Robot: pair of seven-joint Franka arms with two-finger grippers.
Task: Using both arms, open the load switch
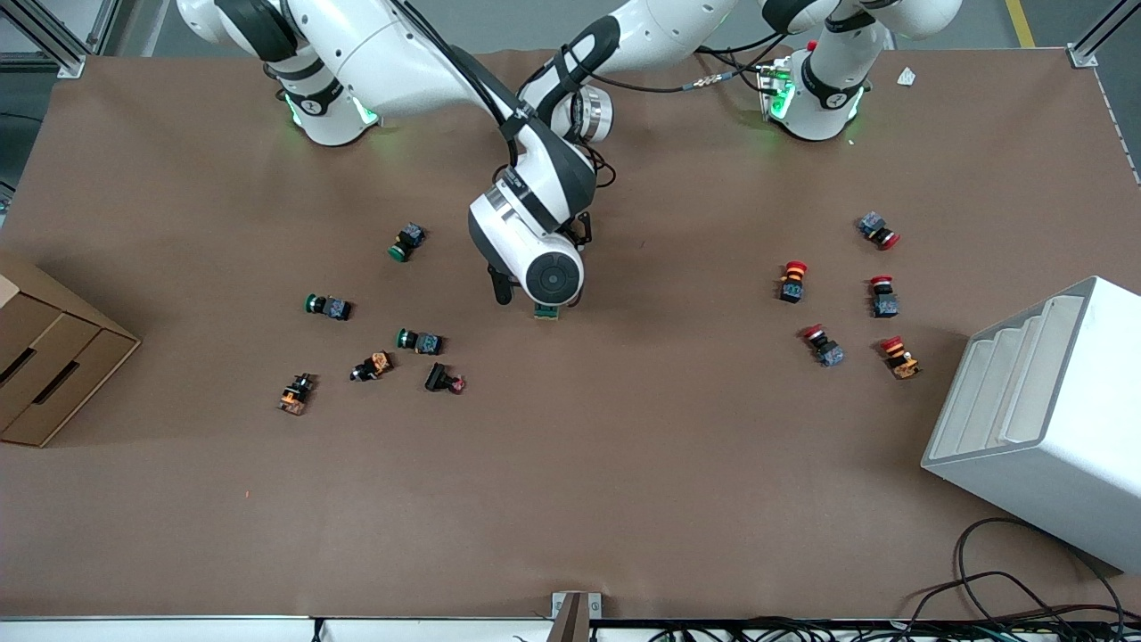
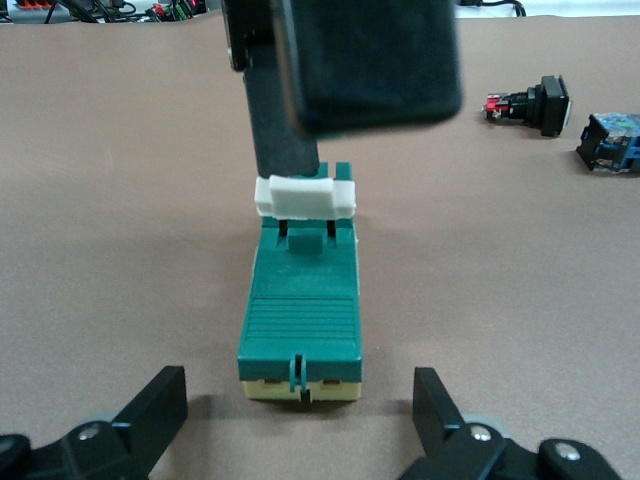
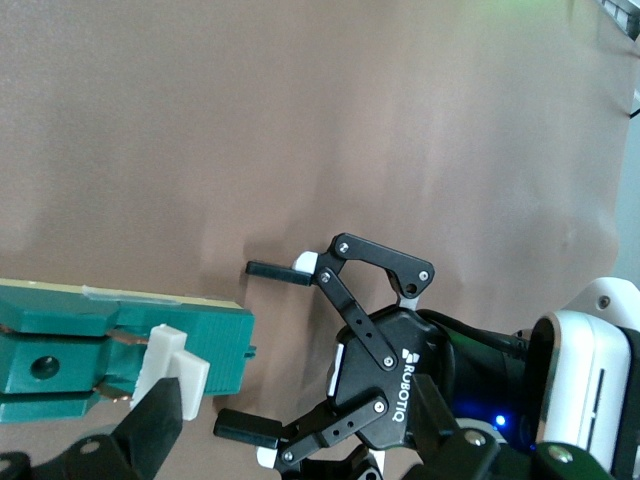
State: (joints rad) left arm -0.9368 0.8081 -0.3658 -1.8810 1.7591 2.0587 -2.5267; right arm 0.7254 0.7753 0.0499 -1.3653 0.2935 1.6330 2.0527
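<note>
The load switch (image 1: 546,311) lies mid-table, mostly hidden under the right arm's wrist (image 1: 553,276) in the front view. It is a dark-green block (image 2: 300,300) with a cream base and a white toggle (image 2: 303,196) at one end. My left gripper (image 2: 298,392) is open and low on the table, its fingertips (image 2: 160,395) flanking the end away from the toggle with wide gaps on both sides. My right gripper (image 3: 297,385) is open over the toggle end. One of its black fingers (image 2: 283,130) hangs above the white toggle (image 3: 172,362).
Green-capped and orange push buttons (image 1: 419,341) are scattered toward the right arm's end, with a cardboard box (image 1: 45,357) at that edge. Red-capped buttons (image 1: 792,281) lie toward the left arm's end, beside a white slotted rack (image 1: 1043,419).
</note>
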